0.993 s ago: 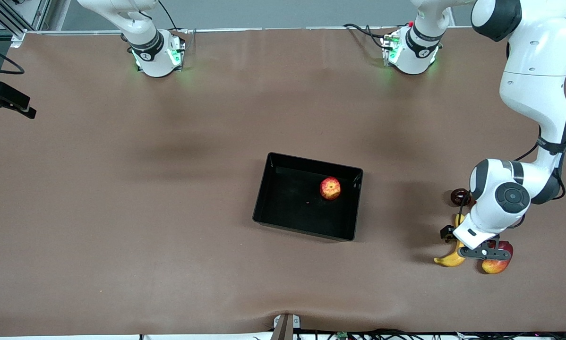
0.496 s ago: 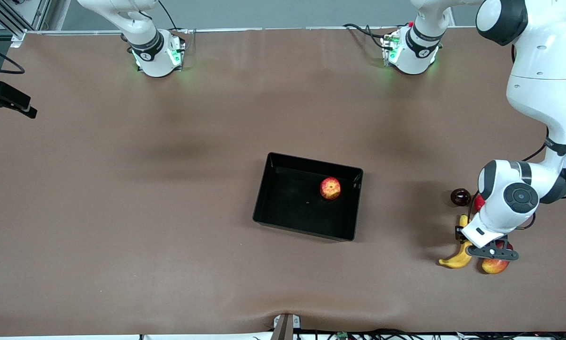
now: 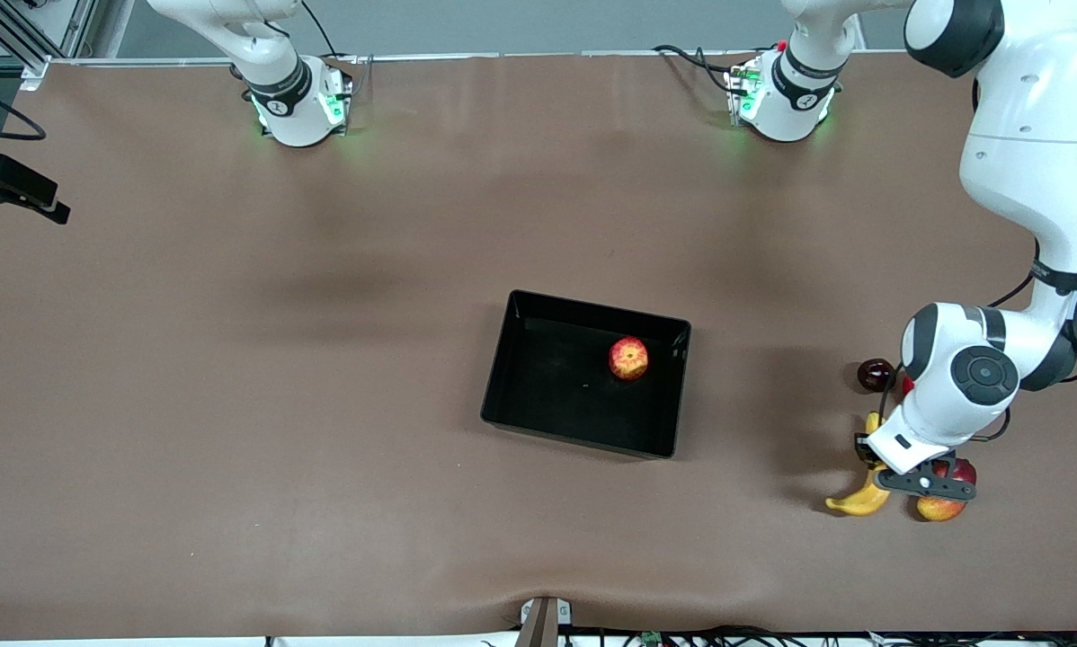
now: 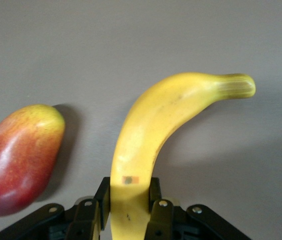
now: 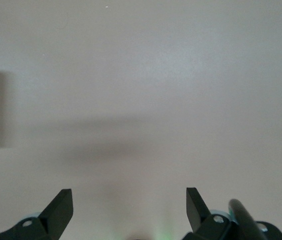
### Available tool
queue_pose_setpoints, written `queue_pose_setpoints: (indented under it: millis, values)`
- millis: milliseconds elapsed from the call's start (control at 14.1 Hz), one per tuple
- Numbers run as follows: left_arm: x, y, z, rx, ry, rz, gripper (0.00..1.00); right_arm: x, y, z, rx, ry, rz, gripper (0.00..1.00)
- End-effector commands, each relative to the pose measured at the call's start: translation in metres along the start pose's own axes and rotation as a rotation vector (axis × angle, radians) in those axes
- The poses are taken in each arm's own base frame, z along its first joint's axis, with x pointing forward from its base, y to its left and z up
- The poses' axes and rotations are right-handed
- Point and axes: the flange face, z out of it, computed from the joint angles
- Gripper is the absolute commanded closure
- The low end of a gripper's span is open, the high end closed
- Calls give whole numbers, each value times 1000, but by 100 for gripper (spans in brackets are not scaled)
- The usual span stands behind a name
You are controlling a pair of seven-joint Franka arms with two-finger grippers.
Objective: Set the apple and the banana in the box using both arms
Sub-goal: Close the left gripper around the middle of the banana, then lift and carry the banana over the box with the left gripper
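The yellow banana (image 3: 856, 500) is at the left arm's end of the table, near the front camera. My left gripper (image 3: 869, 447) is shut on the banana's thick part, low at the table. In the left wrist view the fingers (image 4: 157, 200) press both sides of the banana (image 4: 171, 115). The apple (image 3: 628, 358) lies in the black box (image 3: 501, 359) at mid-table. My right gripper (image 5: 129, 205) is open and empty over bare table. It shows at the left edge of the front view.
A red-yellow mango (image 3: 943, 505) lies right beside the banana, and it shows in the left wrist view (image 4: 21, 155). A dark round fruit (image 3: 876, 374) and a red fruit (image 3: 907, 386), partly hidden by the arm, lie a little farther from the camera.
My left gripper and the banana shifted slightly toward the left arm's end, then back. The mango, apple and box have not moved.
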Motion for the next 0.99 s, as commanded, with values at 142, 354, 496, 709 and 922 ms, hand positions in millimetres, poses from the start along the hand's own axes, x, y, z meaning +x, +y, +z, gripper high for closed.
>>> queue_pose_setpoints:
  millis: [142, 354, 496, 709, 922]
  values:
    - [10, 46, -101, -44, -73, -13, 100, -1, 4, -3, 18, 0, -5, 0]
    - [13, 86, -140, -72, -88, -36, 100, -1, 4, -3, 22, 0, -4, 0]
    - [15, 124, -157, -102, -90, -79, 100, -1, 5, -3, 22, 0, -3, 0]
    - [15, 194, -180, -139, -79, -162, 100, -1, 5, -2, 23, -2, -3, 0]
    - [10, 255, -196, -146, -73, -226, 100, -1, 3, -2, 29, -1, -5, 0]
